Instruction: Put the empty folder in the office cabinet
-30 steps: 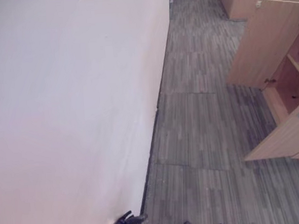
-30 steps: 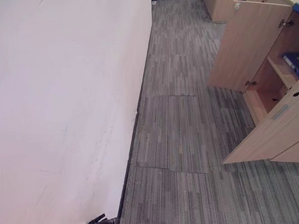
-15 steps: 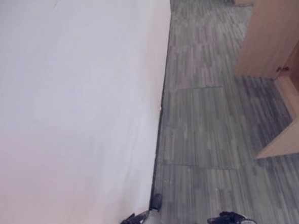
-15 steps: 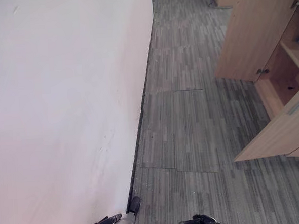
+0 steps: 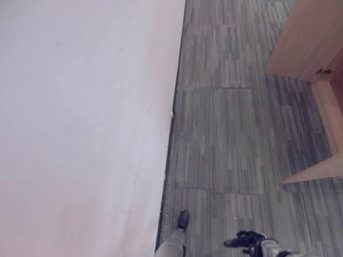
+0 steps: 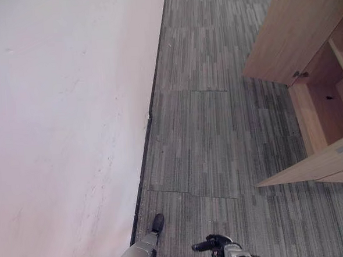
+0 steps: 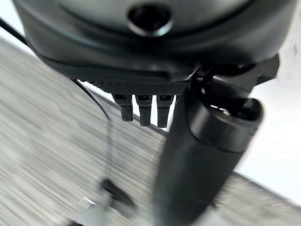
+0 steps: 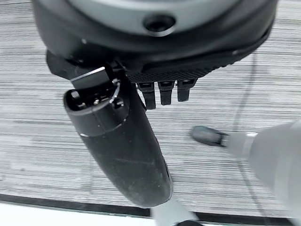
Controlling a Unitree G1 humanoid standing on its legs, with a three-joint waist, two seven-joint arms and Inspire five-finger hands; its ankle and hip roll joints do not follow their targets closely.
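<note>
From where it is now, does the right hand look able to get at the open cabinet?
Probably not yet. The right hand hangs low near the body, holding nothing, and a wide stretch of carpet lies between it and the open cabinet.

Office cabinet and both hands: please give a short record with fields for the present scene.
cabinet: office cabinet, wooden, door open, on the robot's right
floor: grey carpet floor
wall: white wall on the left
left hand: left hand, fingers straight, holding nothing
right hand: right hand, fingers straight, holding nothing
folder: not held by either hand
</note>
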